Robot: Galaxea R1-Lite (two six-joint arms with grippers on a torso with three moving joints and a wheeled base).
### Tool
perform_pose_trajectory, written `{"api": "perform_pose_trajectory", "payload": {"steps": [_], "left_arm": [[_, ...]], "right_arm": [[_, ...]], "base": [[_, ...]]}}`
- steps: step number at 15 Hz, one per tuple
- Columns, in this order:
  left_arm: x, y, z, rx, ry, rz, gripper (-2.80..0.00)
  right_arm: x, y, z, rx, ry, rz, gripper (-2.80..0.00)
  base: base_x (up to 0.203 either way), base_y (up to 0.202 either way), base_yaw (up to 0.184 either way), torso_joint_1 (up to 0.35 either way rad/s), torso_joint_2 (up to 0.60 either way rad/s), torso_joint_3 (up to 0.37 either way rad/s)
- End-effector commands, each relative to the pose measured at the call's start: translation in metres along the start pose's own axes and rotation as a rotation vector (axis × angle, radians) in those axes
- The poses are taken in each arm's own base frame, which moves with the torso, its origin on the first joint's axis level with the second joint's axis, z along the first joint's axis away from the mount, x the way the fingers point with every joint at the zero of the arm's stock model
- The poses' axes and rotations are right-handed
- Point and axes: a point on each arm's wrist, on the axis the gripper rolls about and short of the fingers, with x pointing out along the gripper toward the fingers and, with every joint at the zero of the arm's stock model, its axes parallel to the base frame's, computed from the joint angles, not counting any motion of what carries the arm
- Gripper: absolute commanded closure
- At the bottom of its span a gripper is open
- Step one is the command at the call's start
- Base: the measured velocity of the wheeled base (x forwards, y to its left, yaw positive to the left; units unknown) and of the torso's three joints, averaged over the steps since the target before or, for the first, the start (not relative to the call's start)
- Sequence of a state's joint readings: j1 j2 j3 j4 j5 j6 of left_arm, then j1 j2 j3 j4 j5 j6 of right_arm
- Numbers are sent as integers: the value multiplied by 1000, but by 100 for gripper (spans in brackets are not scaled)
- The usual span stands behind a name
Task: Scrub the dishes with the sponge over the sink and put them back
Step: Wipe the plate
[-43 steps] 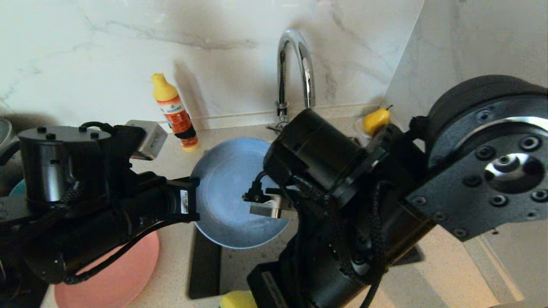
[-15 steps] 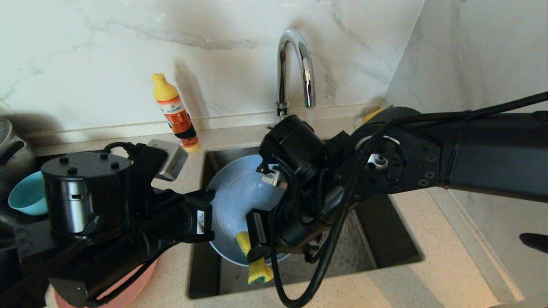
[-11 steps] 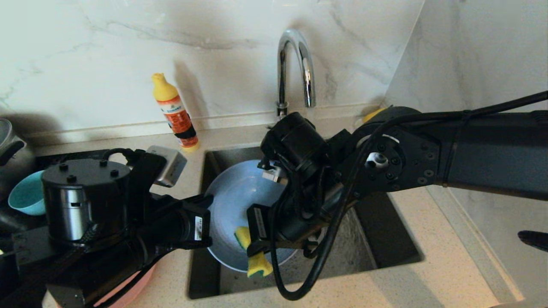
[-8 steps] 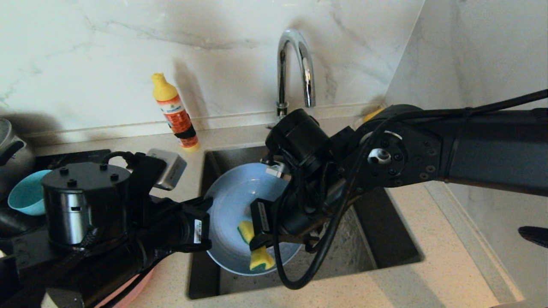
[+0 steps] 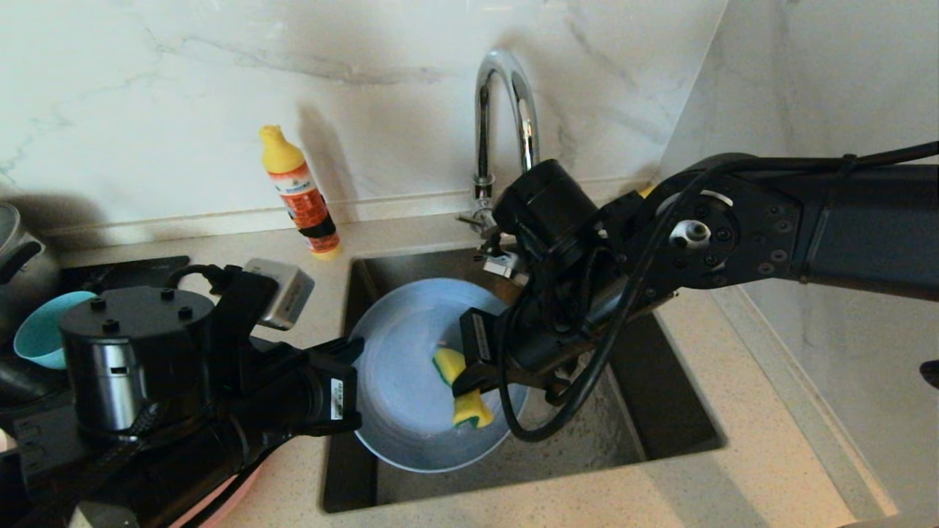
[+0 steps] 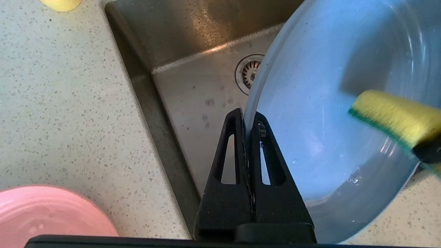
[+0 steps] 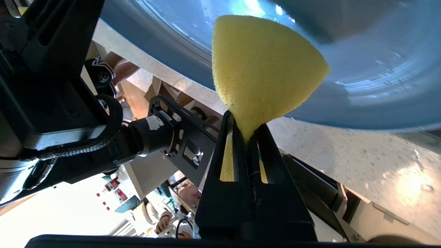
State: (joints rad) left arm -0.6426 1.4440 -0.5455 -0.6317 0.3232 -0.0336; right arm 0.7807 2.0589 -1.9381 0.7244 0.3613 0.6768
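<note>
Speckled stone tabletop [image 5: 741, 455] surrounds the sink [image 5: 645, 411], a steel basin whose drain strainer [image 6: 248, 71] is half covered by the grey-blue plate [image 5: 411, 381]. The chrome tap [image 5: 502, 110] stands on it in front of the marble wall, its base visible just left of the right arm [image 5: 807, 220]. This arm crosses the basin from the right and blocks part of the sink floor in the head view. The left arm [image 5: 147, 396] fills the lower left and covers nearly all of the salmon-pink plate [image 6: 51, 217], of which only an edge shows. The grey-blue plate is held tilted over the sink; the left gripper [image 6: 247, 119] has its fingers pressed together on the plate's rim. The right gripper [image 7: 245, 129] pinches the sponge [image 5: 462, 389] at its middle, the yellow foam bulging out against the plate's inner face. A teal bowl [image 5: 40, 341] sits at the far left, partly cut off by the arm, beside a steel pot [image 5: 18, 257] at the frame edge. An orange bottle [image 5: 301, 194] with a yellow cap stands on the tabletop against the wall. A yellow fruit [image 5: 645, 191] behind the right arm is barely visible.
</note>
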Motion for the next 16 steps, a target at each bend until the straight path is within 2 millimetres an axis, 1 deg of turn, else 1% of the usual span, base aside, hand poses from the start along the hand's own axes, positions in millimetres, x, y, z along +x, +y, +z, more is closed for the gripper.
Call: {"api": "perform_pose_trajectory", "payload": {"steps": [1,5,7,9,13,16], "left_arm": [[-1,1,0,-2,-3,5,0],[-2,1,4,-10,-19,5,0],[-3,1,6,-13,-27,4,0],[-2,1,6,-14,-27,2,0],[-1,1,5,-13,-23,4,0],[-2,1,0,-20,-6,3,0]], "right_arm": [[-7,-3,1,15,-4,-7,0],[-9,-7,-1,30,16,-27,0],[-2,-12,-2,46,48,-53,0],[7,-11,-5,42,72,-57,0],[26,12,-26,-21,134,-36,0],[40,25,-35,-67,141,-3,0]], "base": [[0,0,0,0,0,0],[0,0,0,0,0,0],[0,0,0,0,0,0],[0,0,0,0,0,0],[0,0,0,0,0,0],[0,0,0,0,0,0]]}}
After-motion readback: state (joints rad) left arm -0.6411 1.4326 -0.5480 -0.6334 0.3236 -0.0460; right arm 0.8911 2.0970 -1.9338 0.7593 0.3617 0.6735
